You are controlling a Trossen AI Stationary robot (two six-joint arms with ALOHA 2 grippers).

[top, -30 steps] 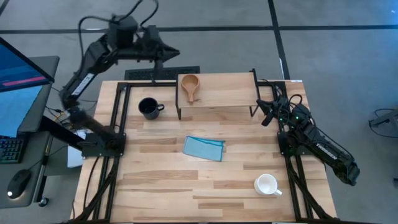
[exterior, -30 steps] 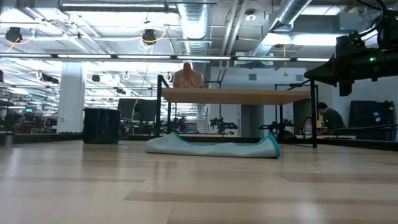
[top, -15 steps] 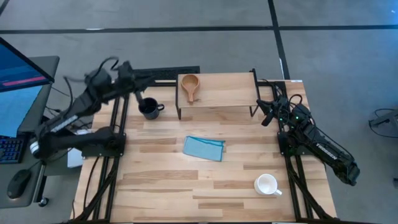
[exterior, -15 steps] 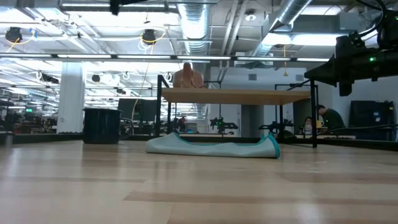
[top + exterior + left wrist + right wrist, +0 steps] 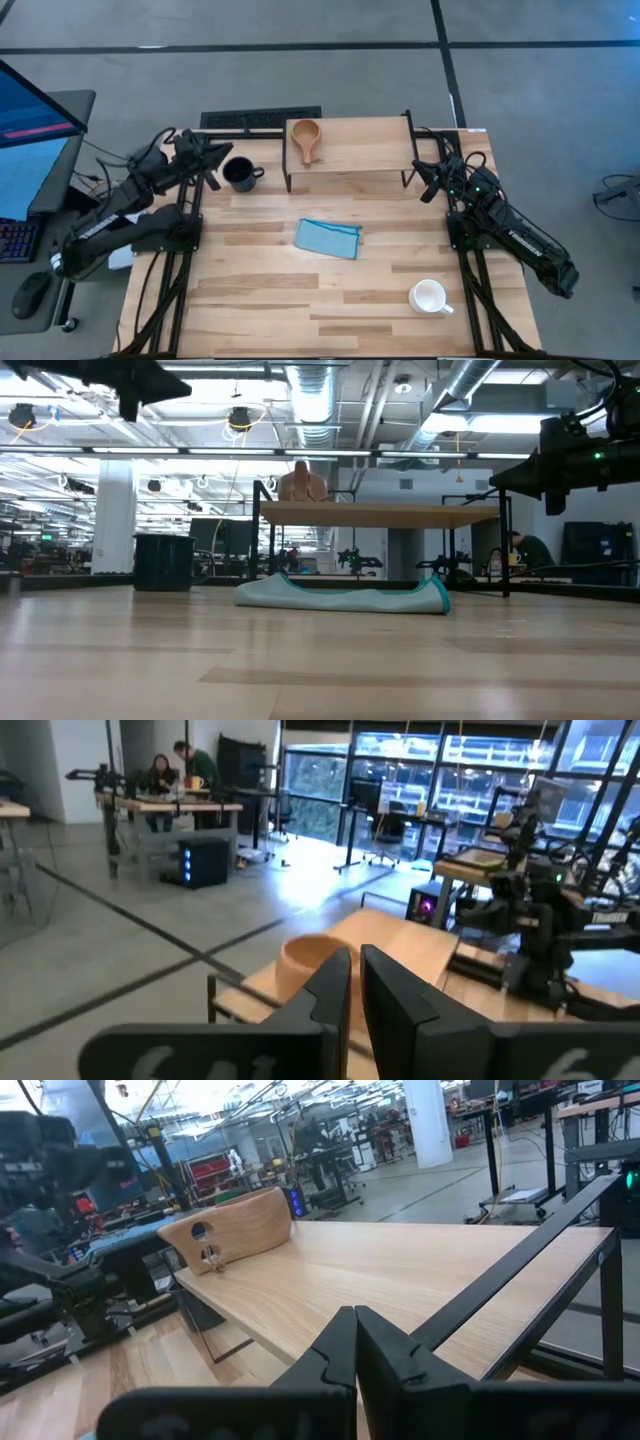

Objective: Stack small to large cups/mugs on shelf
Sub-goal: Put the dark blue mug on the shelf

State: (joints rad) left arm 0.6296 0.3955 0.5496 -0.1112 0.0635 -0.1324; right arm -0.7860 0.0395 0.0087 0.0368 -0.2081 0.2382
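Note:
The small tan wooden cup [image 5: 305, 138] stands on the left end of the shelf [image 5: 360, 148], its flat handle toward the near side; it also shows in the low view [image 5: 303, 482]. The dark navy mug [image 5: 238, 173] stands on the tabletop left of the shelf. The white mug [image 5: 430, 297] stands near the table's right near corner. My left gripper [image 5: 212, 162] is shut and hovers just left of the navy mug, pointing toward the shelf. My right gripper [image 5: 428, 182] is shut and waits at the shelf's right end.
A blue folded cloth [image 5: 328, 238] lies mid-table, in front of the shelf. The shelf's black metal legs [image 5: 289, 172] stand at its left and right ends. Bare tabletop [image 5: 260, 300] stretches along the near side. A monitor and keyboard sit off the table's left edge.
My left arm has swung from high above the shelf's far left corner toward the table's left edge and down, ending well above the tabletop, just left of the navy mug. The cups, the cloth and my right arm have stayed put.

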